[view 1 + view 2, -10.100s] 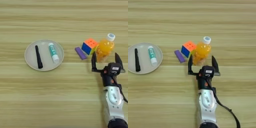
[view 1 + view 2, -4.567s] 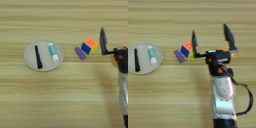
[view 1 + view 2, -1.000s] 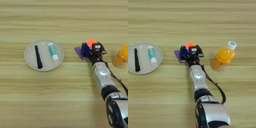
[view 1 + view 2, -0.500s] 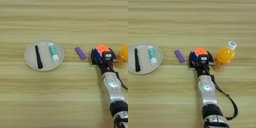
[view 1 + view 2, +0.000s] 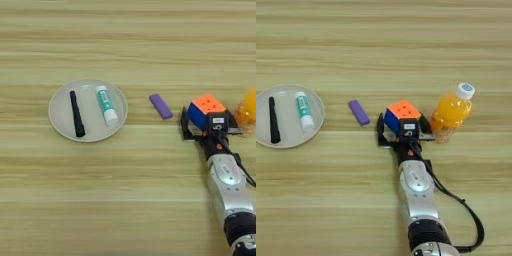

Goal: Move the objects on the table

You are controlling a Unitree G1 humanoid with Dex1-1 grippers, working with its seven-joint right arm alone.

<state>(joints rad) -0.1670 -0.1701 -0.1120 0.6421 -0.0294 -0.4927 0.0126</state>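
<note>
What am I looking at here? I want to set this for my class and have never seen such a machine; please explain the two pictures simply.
Both pictures come from a two-eyed camera on a humanoid robot's head, looking down on a wooden table. The silver arm is the robot's right arm, ending in a gripper with two black fingers, which sit on either side of a multicoloured puzzle cube. Beside it stand an orange juice bottle and a purple block. A grey plate holds a black pen and a glue stick.
</note>
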